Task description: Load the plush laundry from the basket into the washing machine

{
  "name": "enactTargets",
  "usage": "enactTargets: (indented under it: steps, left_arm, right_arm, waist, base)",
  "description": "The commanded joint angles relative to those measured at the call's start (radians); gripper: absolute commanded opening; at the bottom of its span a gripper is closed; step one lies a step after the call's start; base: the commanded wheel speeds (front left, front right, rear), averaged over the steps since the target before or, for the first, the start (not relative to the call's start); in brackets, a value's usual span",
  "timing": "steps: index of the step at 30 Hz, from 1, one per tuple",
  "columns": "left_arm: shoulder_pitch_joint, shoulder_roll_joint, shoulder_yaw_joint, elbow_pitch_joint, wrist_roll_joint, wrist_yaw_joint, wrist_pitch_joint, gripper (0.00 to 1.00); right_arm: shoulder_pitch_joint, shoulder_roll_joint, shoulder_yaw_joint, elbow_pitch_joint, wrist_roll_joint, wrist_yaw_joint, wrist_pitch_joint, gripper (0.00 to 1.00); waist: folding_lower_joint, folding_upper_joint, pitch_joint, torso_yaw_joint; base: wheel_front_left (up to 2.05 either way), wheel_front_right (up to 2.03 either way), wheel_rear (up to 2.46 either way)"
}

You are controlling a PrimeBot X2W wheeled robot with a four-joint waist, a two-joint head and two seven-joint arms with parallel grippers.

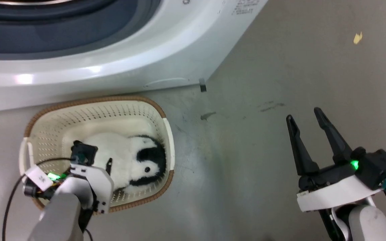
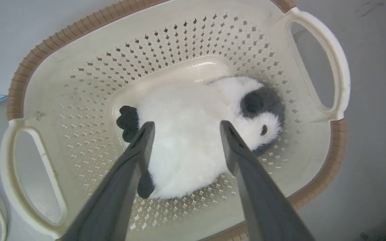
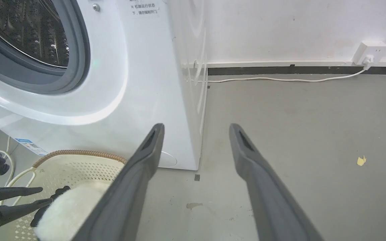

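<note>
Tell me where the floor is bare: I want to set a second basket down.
Widest bare floor: between the basket rim and the right tool, running up past the washing machine corner; a small yellow scrap lies far right. Crowded: inside the basket, holding the plush laundry and the open left tool; hardly any gap between basket and washing machine.

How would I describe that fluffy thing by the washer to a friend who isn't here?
Find the big white washing machine; on the floor right before it stands an oval cream basket with a brown rim. Inside lies the plush laundry, a fluffy white stuffed animal with black patches. Its soft fur sets it apart from the hard plastic and metal around it.
</note>
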Motion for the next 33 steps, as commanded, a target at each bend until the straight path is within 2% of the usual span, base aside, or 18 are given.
enactTargets:
  steps: [1,9,23,24,25,26,33]
  left_arm:
    - [-0.041,0.019,-0.01,0.04,-0.001,-0.008,0.021,1.0]
    - [-0.115,0.064,-0.024,0.13,-0.039,-0.018,0.076,1.0]
    - [-0.234,0.112,-0.083,0.247,-0.056,-0.03,0.097,1.0]
    - [-0.25,0.116,-0.095,0.268,-0.06,-0.032,0.108,0.76]
    - [-0.25,0.116,-0.095,0.268,-0.06,-0.032,0.108,0.76]
    - [-0.263,0.118,-0.106,0.284,-0.067,-0.035,0.11,0.0]
    - [-0.283,0.135,-0.121,0.335,-0.091,-0.032,0.063,0.0]
  right_arm:
    - [-0.026,0.001,0.006,-0.011,0.012,-0.001,-0.011,1.0]
    - [-0.047,0.001,0.016,-0.021,0.044,-0.001,-0.028,1.0]
    - [-0.067,0.002,0.03,-0.034,0.09,-0.001,-0.055,1.0]
    - [-0.071,0.002,0.033,-0.034,0.096,-0.001,-0.059,1.0]
    - [-0.071,0.002,0.033,-0.034,0.096,-0.001,-0.059,1.0]
    - [-0.077,0.002,0.037,-0.032,0.101,-0.001,-0.063,1.0]
    - [-0.1,0.002,0.046,-0.024,0.11,-0.001,-0.076,1.0]
  waist:
    - [-0.0001,0.0,0.037,-0.017]
    - [-0.0001,0.0,0.117,-0.057]
    - [-0.0001,0.0,0.23,-0.104]
    - [-0.0001,0.0,0.244,-0.111]
    - [-0.0001,0.0,0.244,-0.111]
    - [-0.0001,0.0,0.257,-0.119]
    - [-0.0001,0.0,0.267,-0.142]
  base:
    - [0.0,0.0,0.0]
    - [0.0,0.0,0.0]
    - [0.0,0.0,0.0]
    - [0.0,0.0,0.0]
    - [0.0,0.0,0.0]
    - [0.0,0.0,0.0]
    - [0.0,0.0,0.0]
